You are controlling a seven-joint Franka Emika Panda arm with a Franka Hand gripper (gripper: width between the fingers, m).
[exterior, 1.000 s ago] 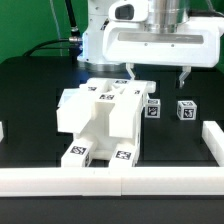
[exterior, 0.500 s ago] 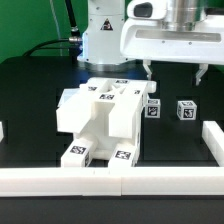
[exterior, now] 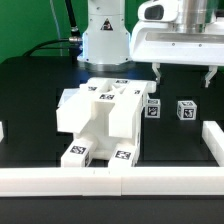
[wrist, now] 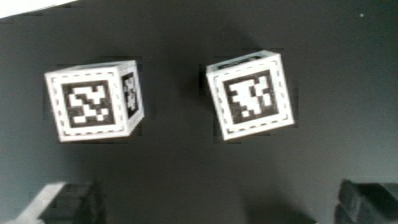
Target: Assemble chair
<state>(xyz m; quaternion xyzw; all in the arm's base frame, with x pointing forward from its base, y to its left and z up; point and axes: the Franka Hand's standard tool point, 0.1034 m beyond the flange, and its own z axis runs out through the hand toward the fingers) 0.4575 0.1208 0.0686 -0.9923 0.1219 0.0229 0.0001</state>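
Note:
The partly joined white chair (exterior: 100, 122) stands on the black table left of centre, with tags on its top and front feet. Two small white tagged blocks sit to its right: one (exterior: 153, 108) against the chair, one (exterior: 185, 109) further to the exterior view's right. My gripper (exterior: 184, 75) hangs open and empty above these blocks, its fingers (exterior: 159, 72) spread wide. In the wrist view both blocks (wrist: 96, 100) (wrist: 249, 96) lie below the gripper (wrist: 217, 203), well apart from the dark fingertips (wrist: 68, 202).
A long white border rail (exterior: 110, 181) runs along the front, with a short upright piece (exterior: 213, 140) at the exterior view's right. The robot base (exterior: 105, 40) stands behind the chair.
The gripper has moved towards the exterior view's right, from above the chair's right edge to above the two small blocks. It stays open.

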